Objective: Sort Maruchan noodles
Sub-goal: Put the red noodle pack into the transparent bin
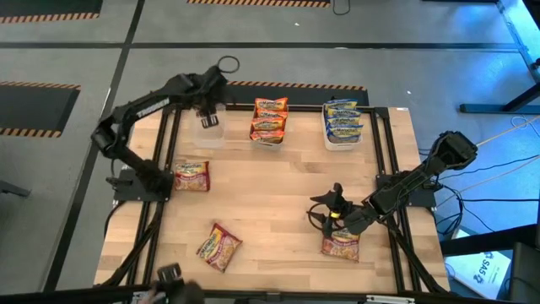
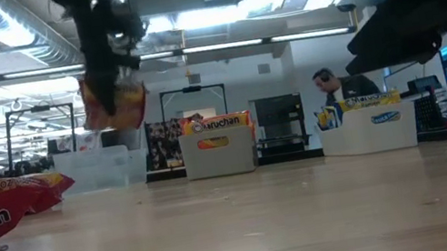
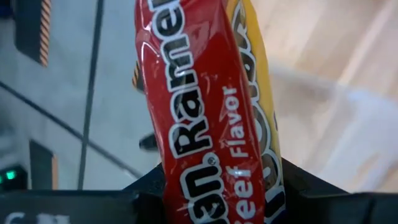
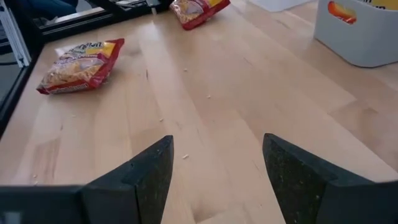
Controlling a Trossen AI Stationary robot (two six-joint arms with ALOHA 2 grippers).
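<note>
We held a red beef-flavor ramen packet [image 3: 205,124] pinched in our left gripper [image 1: 207,110] above the clear tub [image 1: 208,131] at eleven o'clock, presumably to sort it there; our right gripper [image 4: 214,180] waited open at four o'clock.

Both arms are dark, nearly black, built of jointed boxy links. The left arm [image 1: 139,118] carries pale lettering along one link. The right gripper [image 4: 214,168] has two matte black, wedge-shaped fingers [image 4: 146,171] with slightly grainy faces.
</note>
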